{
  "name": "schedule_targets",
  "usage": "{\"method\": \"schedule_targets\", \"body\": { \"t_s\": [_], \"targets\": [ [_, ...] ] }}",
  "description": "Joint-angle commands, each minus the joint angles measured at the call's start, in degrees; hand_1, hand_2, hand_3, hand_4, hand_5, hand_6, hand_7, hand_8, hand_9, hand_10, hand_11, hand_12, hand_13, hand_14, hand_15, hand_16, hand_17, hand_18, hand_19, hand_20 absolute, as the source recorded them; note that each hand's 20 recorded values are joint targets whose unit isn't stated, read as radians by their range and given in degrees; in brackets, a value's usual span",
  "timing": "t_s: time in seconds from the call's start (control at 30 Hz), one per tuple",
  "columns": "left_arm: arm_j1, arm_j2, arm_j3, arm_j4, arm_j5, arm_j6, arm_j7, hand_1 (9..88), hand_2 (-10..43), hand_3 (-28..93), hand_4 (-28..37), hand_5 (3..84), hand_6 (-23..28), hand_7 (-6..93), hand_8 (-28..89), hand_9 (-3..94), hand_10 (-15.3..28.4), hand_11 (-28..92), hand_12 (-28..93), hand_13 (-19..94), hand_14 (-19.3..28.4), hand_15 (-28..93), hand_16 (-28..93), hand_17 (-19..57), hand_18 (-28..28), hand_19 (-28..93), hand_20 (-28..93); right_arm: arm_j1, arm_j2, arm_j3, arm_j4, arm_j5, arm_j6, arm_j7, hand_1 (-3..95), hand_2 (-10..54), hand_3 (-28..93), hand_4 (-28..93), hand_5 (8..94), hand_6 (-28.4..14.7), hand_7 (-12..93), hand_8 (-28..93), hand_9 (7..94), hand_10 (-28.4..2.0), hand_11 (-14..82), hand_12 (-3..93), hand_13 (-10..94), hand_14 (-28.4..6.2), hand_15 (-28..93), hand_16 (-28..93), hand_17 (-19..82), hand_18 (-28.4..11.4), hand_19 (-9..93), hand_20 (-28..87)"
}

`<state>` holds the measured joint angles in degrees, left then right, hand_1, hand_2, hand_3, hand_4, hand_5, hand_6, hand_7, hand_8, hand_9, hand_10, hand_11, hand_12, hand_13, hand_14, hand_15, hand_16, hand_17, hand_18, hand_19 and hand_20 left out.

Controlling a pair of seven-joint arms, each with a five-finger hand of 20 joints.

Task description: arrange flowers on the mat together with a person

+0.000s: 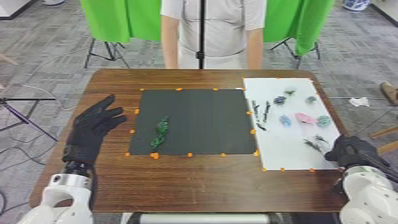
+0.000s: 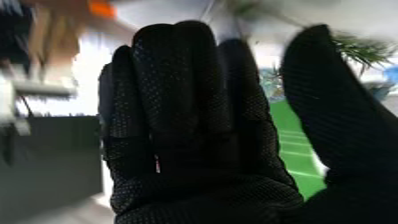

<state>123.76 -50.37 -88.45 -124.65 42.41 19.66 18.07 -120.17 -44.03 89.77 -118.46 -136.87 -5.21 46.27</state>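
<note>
Far left, the left hand (image 1: 96, 122) lies over the wooden table (image 1: 204, 182), beside the dark mat (image 1: 209, 120), its fingers extended, slightly spread and holding nothing. On the mat's left part rests one green leafy sprig (image 1: 161, 133), lengthwise. To the right, the white sheet (image 1: 284, 156) bears dark twigs (image 1: 257, 112), then a light-blue flower (image 1: 285, 120), a pink flower (image 1: 305, 118), small green sprigs (image 1: 313, 145) and a teal flower (image 1: 323, 120). Far right, the right hand (image 1: 354, 150) is at the sheet's edge, fingers curling in, hand partly closed, grasping nothing; contact with the small sprigs cannot be judged reliably. The step in hand is probably selection of another piece; the next move calls for pinching a stem and carrying it to the mat.
</note>
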Motion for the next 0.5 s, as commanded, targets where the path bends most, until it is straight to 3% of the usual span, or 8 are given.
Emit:
{"method": "schedule_targets", "body": {
  "t_s": [0.03,0.17,0.5],
  "targets": [
    [-0.4,-0.68,-0.12,0.35,0.25,-0.64,-0.59,26.6,7.6,77,-24.5,41.1,8.6,11.8,-8,40.2,20.0,28,9,31,28.0,55,-10,-5.5,27.0,57,22,1.4,2.3,-3.5,2.3,-8.0,3.9,2.2,56.1,-6.1,61,-26,79.7,-0.2,18,3,85.9,-11.2,30.0,19.5,82,-6.7,58,18,57,-12.8,93,3],
    [-0.6,-0.64,-0.17,0.31,-0.02,-0.45,-0.25,26.7,7.6,77,-24.4,41.3,8.8,11.7,-8,40.2,20.0,28,9,31,28.0,56,-10,-5.5,27.0,57,22,1.2,2.5,-2.5,1.6,-8.8,5.1,2.4,58.1,-5.4,59,-28,83.1,-0.2,16,3,90.8,-9.8,29.5,19.2,87,-4.5,56,19,61,-11.4,93,5],
    [1.5,-0.84,-1.32,-0.38,-0.26,0.2,0.19,26.6,7.6,77,-24.5,41.6,9.0,11.8,-8,40.2,20.0,28,9,31,28.0,56,-10,-5.5,27.0,57,22,7.1,1.9,-5.4,-6.1,-10.5,11.2,0.5,58.2,-7.4,64,-28,85.5,-1.0,14,5,93.5,-9.6,30.9,19.0,90,-4.3,56,22,64,-11.9,93,14]
  ]
}}
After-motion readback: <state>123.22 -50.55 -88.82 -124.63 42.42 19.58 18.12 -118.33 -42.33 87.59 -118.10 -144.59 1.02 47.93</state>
